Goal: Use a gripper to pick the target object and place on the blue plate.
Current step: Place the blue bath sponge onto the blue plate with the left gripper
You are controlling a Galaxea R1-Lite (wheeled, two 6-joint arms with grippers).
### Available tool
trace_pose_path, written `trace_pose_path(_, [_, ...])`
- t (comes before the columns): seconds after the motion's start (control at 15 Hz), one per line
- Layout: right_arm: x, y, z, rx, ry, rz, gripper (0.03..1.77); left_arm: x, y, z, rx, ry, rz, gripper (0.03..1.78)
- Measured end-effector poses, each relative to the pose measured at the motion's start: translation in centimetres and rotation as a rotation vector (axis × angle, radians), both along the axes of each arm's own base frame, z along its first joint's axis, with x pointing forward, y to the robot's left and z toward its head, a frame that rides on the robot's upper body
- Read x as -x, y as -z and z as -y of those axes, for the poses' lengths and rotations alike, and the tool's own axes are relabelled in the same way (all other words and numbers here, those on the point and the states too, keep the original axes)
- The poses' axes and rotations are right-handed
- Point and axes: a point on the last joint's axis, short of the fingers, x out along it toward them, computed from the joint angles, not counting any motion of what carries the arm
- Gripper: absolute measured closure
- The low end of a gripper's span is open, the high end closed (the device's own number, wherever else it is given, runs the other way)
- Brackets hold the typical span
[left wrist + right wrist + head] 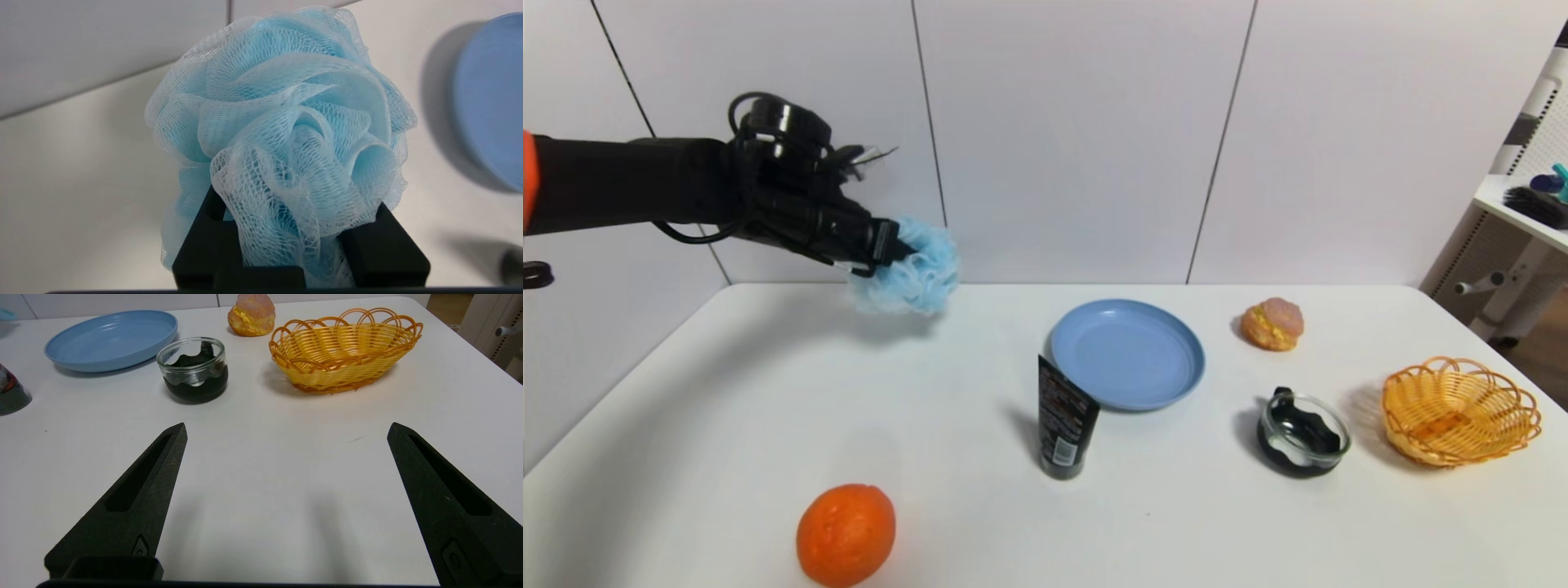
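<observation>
My left gripper (890,249) holds the light-blue mesh bath pouf (911,269) in the air above the table's far left part, its black fingers shut on the ruffles. In the left wrist view the pouf (286,122) bulges out past the gripper (298,212) and hides the fingertips. The blue plate (1127,353) lies bare on the table to the right of the pouf and nearer to me, and its rim (490,102) shows in the left wrist view. My right gripper (286,433) hangs open over bare table, out of the head view, with the plate (110,339) far off.
A black tube (1063,425) stands upright just in front of the plate's left edge. An orange fruit (845,535) lies near the front. On the right are a bun (1272,323), a small glass bowl (1303,433) and a woven orange basket (1460,410).
</observation>
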Motion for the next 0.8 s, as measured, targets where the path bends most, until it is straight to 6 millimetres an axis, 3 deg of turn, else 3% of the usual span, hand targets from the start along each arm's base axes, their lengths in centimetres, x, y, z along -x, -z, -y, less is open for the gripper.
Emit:
trace_pose_path(0.2, [0.0,0.0,0.0,0.0,0.0,0.0,0.1,3.6,-4.0,3.5,0.024,0.106,0.094,1.3])
trace_pose_path(0.4, [0.0,0.0,0.0,0.0,0.0,0.0,0.1,6.3,-5.7,7.5,0.044,0.232,0.143,1.31])
trace_pose_path(0.6, [0.0,0.0,0.0,0.0,0.0,0.0,0.1,7.3,-5.6,11.7,0.061,0.345,0.186,1.34])
trace_pose_path(0.8, [0.0,0.0,0.0,0.0,0.0,0.0,0.1,5.7,-4.0,15.1,0.094,0.396,0.273,1.36])
